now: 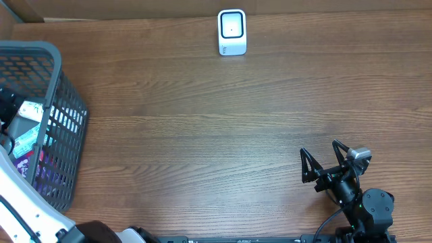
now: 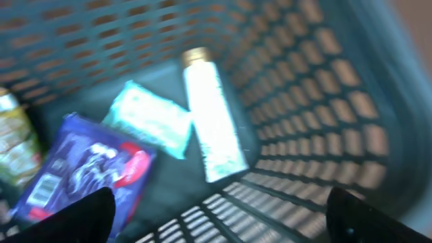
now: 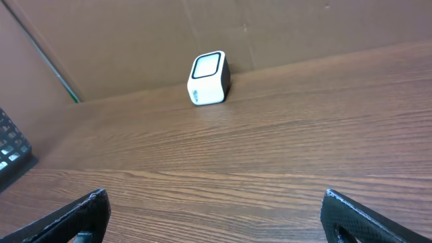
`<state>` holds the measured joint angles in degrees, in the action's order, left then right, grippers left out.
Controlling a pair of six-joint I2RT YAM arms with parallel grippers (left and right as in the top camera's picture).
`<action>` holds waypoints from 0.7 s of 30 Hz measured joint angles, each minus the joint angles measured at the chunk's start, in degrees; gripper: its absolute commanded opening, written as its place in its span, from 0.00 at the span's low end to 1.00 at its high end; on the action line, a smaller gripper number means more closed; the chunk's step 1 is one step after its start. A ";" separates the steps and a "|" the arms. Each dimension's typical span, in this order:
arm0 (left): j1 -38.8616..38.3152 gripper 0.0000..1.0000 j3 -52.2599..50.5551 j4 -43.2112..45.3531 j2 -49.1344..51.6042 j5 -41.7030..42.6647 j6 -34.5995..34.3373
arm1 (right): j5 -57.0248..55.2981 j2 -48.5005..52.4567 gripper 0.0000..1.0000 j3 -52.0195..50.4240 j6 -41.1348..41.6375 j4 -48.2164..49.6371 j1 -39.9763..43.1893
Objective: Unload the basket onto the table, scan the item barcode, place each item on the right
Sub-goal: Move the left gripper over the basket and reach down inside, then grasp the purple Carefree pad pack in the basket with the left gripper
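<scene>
Two arms share the job, and from overhead the step in hand looks like the pick. The left arm reaches into the grey basket (image 1: 64, 88) at the left edge of the table (image 1: 202, 135). The white scanner (image 1: 232, 32) stands well apart at the far edge. The right gripper (image 1: 322, 164) sits near the front, jaws wide and empty. The blurred left wrist view shows the left gripper (image 2: 226, 219) above the basket floor, fingers spread wide, holding nothing. Below lie a white bottle (image 2: 212, 125) with a gold cap, a teal packet (image 2: 152, 118) touching it, a purple packet (image 2: 84, 169) and a green-yellow item (image 2: 13, 145). Which one is meant for scanning I cannot tell. The next move likely calls for lowering onto one and closing squarely. The right wrist view shows the scanner, upright, and a corner of the basket.
</scene>
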<state>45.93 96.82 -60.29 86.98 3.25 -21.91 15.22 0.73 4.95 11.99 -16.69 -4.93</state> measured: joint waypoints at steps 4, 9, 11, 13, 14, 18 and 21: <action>0.24 0.91 0.00 -0.92 3.34 -3.80 -1.99 | -0.04 0.00 1.00 0.00 0.00 0.02 0.02; 0.37 0.93 0.00 -3.50 7.15 -8.55 -2.62 | -0.04 0.00 1.00 0.00 0.00 -0.02 0.00; 0.74 0.92 0.00 -5.46 8.87 -9.94 -2.62 | -0.07 0.00 1.00 0.00 0.00 -0.02 0.02; 1.09 0.91 0.00 -6.64 10.51 -10.56 -2.64 | -0.11 0.00 1.00 0.00 0.00 -0.02 0.02; 1.25 0.91 0.00 -7.26 11.52 -10.91 -2.67 | -0.11 0.00 1.00 0.00 0.04 -0.02 0.02; 1.38 0.91 0.00 -8.79 14.82 -12.33 -3.67 | -0.17 0.00 1.00 0.00 0.00 0.00 0.00; 1.38 0.92 0.00 -9.55 16.17 -13.00 -4.13 | -0.20 0.00 1.00 0.00 -0.02 -0.02 0.02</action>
<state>47.31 96.82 -69.84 103.15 -9.76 -26.04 15.03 0.73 4.95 11.97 -16.71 -4.91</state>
